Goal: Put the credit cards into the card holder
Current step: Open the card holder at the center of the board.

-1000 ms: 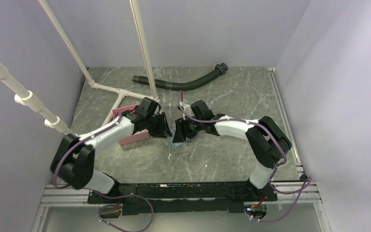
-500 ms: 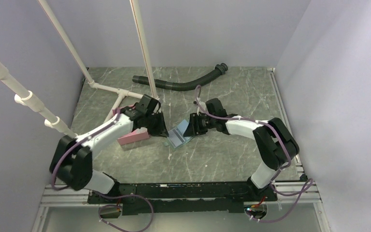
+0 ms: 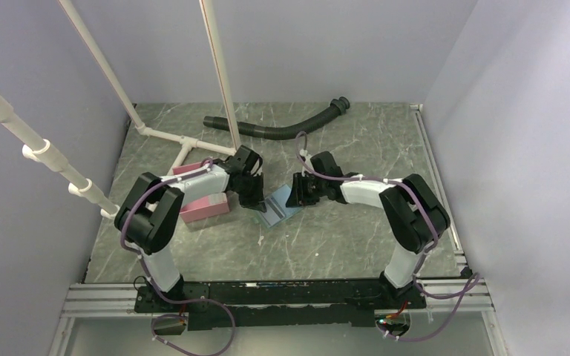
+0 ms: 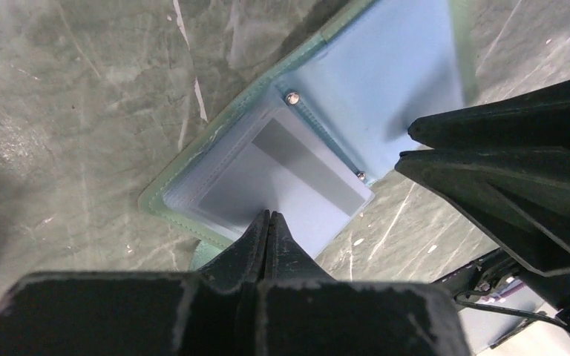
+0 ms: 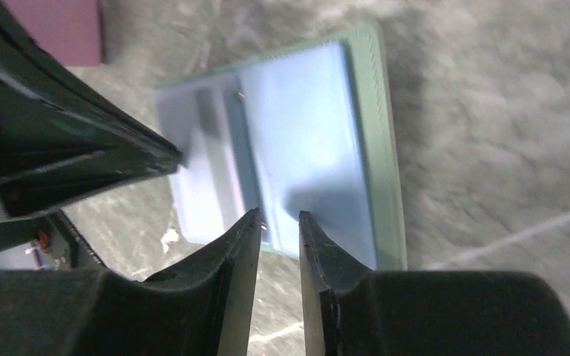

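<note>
- Left pincer point(image 4: 269, 216) has its jaws pressed flat together with nothing between them. The tips are planted on the near corner of the clear pocket page of the flat light-blue card holder with the green stitched edge point(image 4: 386, 81). My guess is it's pinning the holder down or prodding at a slot.
- Right pincer point(image 5: 277, 216) comes in from the opposite side. Its jaws are a sliver apart, gripping nothing, and they hover over the holder's other edge, probably to steady it.
- The holder lies open and flat on the table between the two pincers, just beside the pink open-topped box point(image 3: 204, 206).
- A pale grey rectangle sits in the clear pocket. It could be a card already tucked in, but I honestly can't tell. I see no loose credit cards anywhere.
- The surface is a grey-green marbled tabletop point(image 3: 341, 237).
- Around it are plain lavender walls point(image 3: 304, 44), white plastic pipes point(image 3: 219, 74) and a black ribbed hose point(image 3: 282, 130) at the back.
</note>
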You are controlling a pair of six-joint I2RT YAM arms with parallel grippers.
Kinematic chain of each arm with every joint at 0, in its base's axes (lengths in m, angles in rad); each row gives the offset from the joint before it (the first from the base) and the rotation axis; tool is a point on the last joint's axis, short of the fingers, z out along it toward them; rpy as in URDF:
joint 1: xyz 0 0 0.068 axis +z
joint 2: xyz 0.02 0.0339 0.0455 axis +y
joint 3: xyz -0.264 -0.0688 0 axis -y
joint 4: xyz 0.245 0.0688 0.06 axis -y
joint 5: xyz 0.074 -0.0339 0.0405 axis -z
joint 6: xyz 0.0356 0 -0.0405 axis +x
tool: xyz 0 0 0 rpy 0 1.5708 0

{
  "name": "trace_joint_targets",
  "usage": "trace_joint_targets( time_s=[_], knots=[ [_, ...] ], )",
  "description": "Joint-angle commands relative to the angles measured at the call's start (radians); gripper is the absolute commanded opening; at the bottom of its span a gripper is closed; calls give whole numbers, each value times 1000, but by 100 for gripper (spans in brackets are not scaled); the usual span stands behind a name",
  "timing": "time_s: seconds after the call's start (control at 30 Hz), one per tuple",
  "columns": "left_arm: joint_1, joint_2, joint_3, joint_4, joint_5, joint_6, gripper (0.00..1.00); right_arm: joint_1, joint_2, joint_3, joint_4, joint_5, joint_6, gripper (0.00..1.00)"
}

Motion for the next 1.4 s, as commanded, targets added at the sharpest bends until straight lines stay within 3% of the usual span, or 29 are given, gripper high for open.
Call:
trace_joint_targets(
  time_s=[0.0,0.3,0.53,0.6,0.7,0.8,0.9,1.07,1.27,1.37],
  knots=[
    [-5,74,-6,-57,-133,86,0,15,-72,-107,67,99,79,28],
    [21,173,52,-107,-203,126,0,31,-120,-251,335,-42,252,32],
    [21,111,80,-148,-172,125,0,28,-134,-192,218,-31,166,37],
    [21,58,90,-157,-135,112,5,28,-167,-178,167,-13,129,42],
    [21,-30,118,-183,-90,93,22,27,-214,-151,82,16,71,48],
    [42,-149,149,-250,-82,84,46,28,-248,-122,18,35,21,54],
    [122,-283,127,-288,-69,83,60,24,-264,-81,-62,69,-23,62],
    [264,-420,129,-366,-56,120,93,-19,-183,49,-180,114,-70,73],
    [373,-462,121,-403,-7,167,100,-65,-45,148,-210,57,-77,76],
    [380,-483,98,-394,10,174,100,-81,15,172,-193,-39,-99,72]
  ],
)
